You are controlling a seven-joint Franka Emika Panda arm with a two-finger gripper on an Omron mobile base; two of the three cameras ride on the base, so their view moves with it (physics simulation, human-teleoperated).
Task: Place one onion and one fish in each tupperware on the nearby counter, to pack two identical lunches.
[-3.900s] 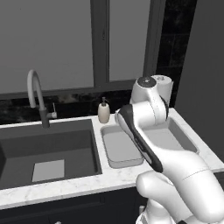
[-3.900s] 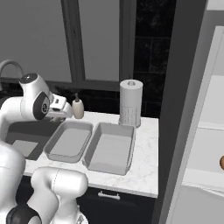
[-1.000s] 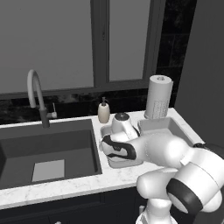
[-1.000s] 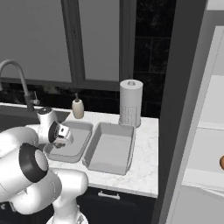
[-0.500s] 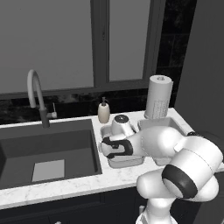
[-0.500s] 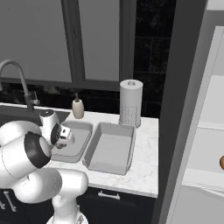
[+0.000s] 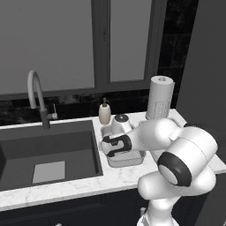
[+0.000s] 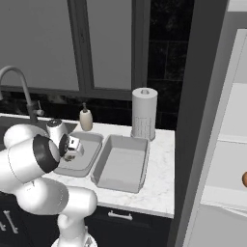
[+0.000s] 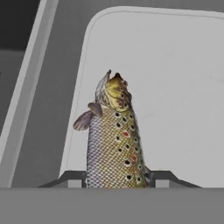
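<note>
My gripper (image 9: pixel 116 179) is shut on a speckled olive-brown fish (image 9: pixel 114 140), whose head points away from the hand. The fish hangs just above the pale floor of the left tupperware (image 9: pixel 175 87), near that container's left wall. From the base views, the gripper (image 7: pixel 111 148) (image 8: pixel 72 148) sits low over the left tupperware (image 7: pixel 129 160) (image 8: pixel 89 147). The right tupperware (image 8: pixel 120 166) stands beside it on the white counter (image 8: pixel 159 185) with nothing in it. An orange onion (image 8: pixel 244 179) shows at the far right edge, on a pale shelf.
A dark sink (image 7: pixel 44 150) with a curved faucet (image 7: pixel 35 95) lies left of the containers. A soap bottle (image 7: pixel 104 112) and a paper towel roll (image 7: pixel 160 97) (image 8: pixel 144 113) stand behind them. A tall dark panel (image 8: pixel 202 120) rises to the right of the counter.
The hand has sunk a little lower over the left tupperware with the fish still in its grip. The elbow has swung farther from the cameras.
</note>
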